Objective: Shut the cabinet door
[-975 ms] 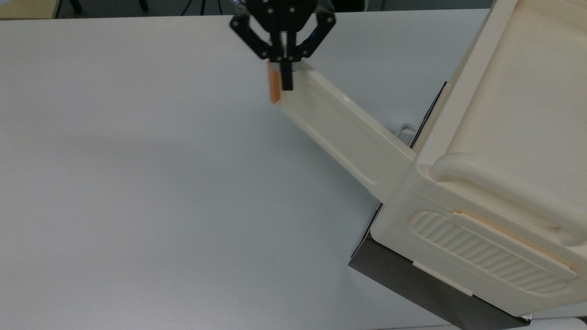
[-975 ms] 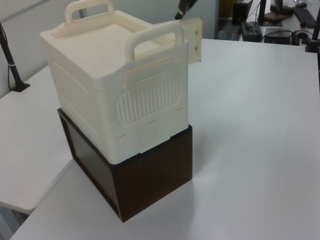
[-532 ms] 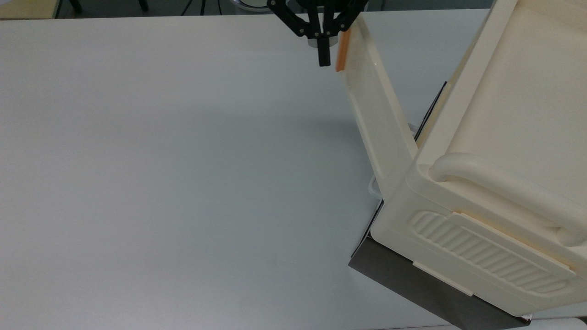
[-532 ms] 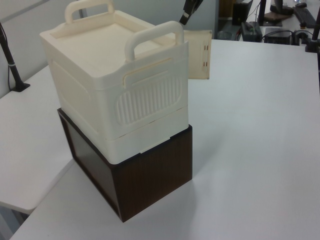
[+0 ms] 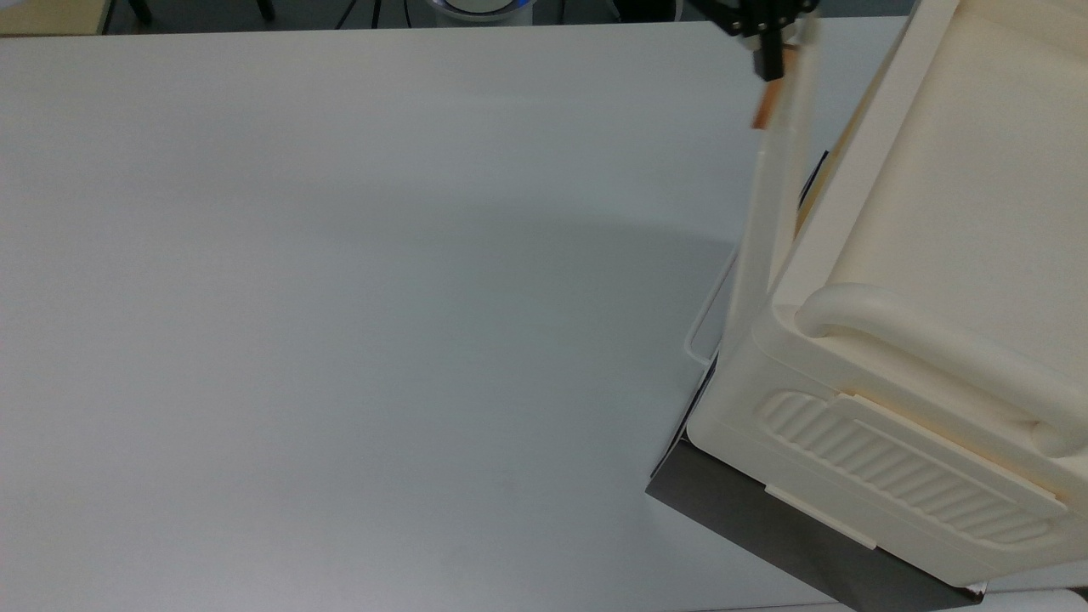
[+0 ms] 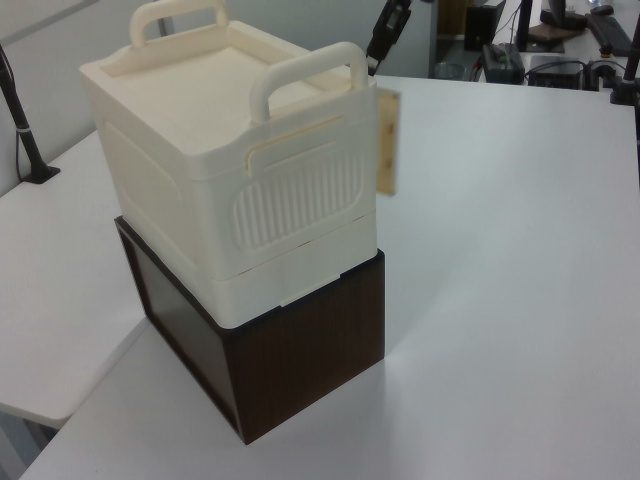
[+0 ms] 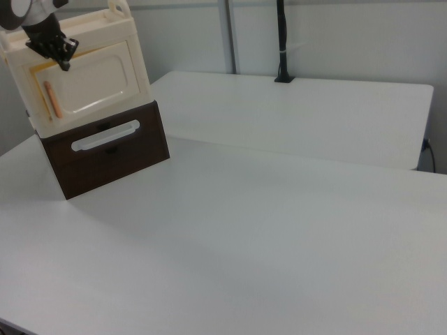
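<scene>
Cabinet glossy plastic; base dk wood.

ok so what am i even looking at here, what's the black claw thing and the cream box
The black claw is the gripper of a robot arm. Three fixed cameras watch one white table: one from above, two from the sides. The cream box is a plastic cabinet sitting on a dark brown base with a drawer handle. The gripper holds nothing; it sits beside the cabinet door, near its orange bar handle. The door is nearly closed, with a narrow gap left at the handle end.
</scene>
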You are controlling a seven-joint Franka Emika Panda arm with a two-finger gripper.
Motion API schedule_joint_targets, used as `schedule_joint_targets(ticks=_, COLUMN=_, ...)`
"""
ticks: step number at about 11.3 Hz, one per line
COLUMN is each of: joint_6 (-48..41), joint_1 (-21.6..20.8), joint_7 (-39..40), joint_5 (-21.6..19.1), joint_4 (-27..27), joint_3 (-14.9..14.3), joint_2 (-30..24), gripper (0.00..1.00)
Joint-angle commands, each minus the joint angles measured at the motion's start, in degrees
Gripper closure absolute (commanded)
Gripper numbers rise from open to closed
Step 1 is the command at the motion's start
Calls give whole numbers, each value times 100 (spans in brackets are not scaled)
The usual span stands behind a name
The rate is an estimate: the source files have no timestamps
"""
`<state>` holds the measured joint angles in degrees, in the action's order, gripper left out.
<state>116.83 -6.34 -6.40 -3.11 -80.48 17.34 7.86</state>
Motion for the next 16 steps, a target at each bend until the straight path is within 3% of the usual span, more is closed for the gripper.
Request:
schedule_joint_targets(ticks=1, joint_6=-125, joint_1=27, joint_7=980, joint_5=-611, joint_4=-64, joint_3=103, joint_2=-21, gripper=99)
schedule_joint_targets(ticks=6, joint_6=-212, joint_1=97, joint_7=1054, joint_5=-674, joint_4=-143, joint_3=68, joint_2=-12, gripper=99)
schedule_joint_targets(ticks=9, joint_6=-983, joint_1=561, joint_7=1036, joint_5=-228, joint_4=-266, joint_3=-107, joint_2=-12, gripper=99)
schedule_joint_targets(ticks=12, joint_6=-1924, joint_1=695, joint_7=1036, joint_5=213, joint_4=-310, joint_3=-800, joint_2=-47, gripper=99)
schedule_joint_targets(ticks=14, joint_6=-1988, joint_1=687, joint_7=957, joint_5=581, joint_4=-511, joint_3=-1213, joint_2=-82, gripper=98)
schedule_joint_targets(ticks=16, joint_6=-2006, joint_1=678, joint_7=433, joint_5=793, joint_4=-696, joint_3=-1417, joint_2=-91, gripper=88)
